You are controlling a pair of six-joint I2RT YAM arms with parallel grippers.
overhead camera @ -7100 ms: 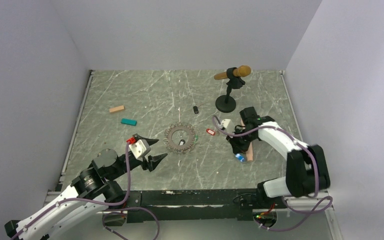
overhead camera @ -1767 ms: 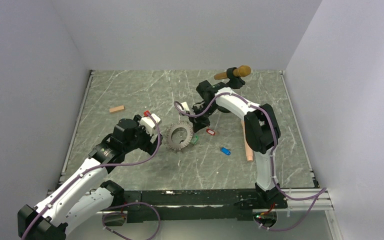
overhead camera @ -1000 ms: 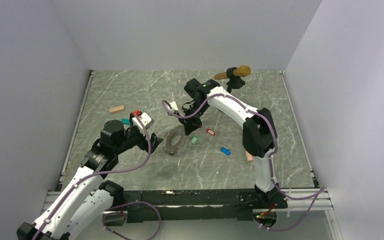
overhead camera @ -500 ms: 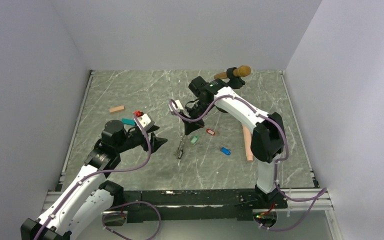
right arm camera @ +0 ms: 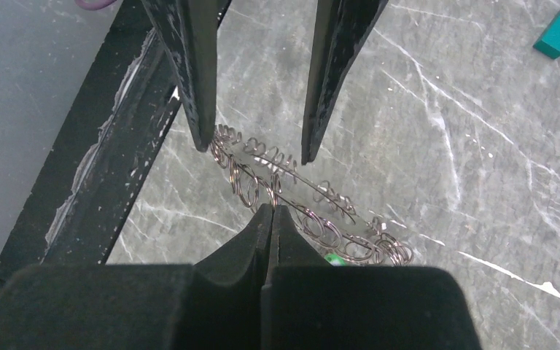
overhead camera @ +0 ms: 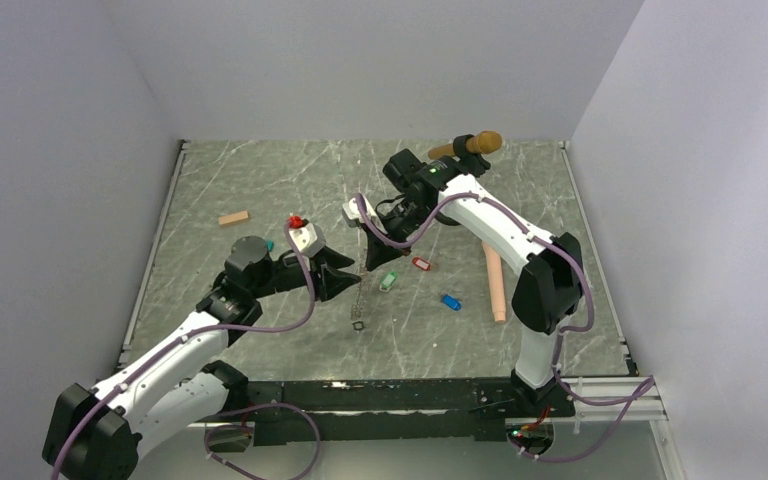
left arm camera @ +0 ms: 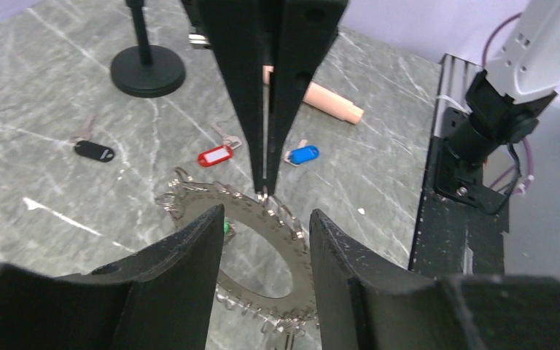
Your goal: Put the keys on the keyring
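Grey-brown chain, the keyring (right arm camera: 321, 226), hangs from the right gripper (left arm camera: 265, 186), whose jaws are pinched tight on one link above the middle of the table (overhead camera: 260, 180). Held up this way, the loop stands on edge rather than lying flat, so its links can be reached from the side. Whether its lower end touches the tabletop cannot be told.

The left gripper (right arm camera: 257, 149) is held up near the right one with its jaws partly apart, one finger on each side of the chain, holding nothing. It looks placed to take a second grip and steady the loop for opening.

Only a black key is on the chain. The green key (overhead camera: 389, 282) lies just beside it. The red key (overhead camera: 420, 264) and blue key (overhead camera: 450, 301) lie further right, flat on the table.
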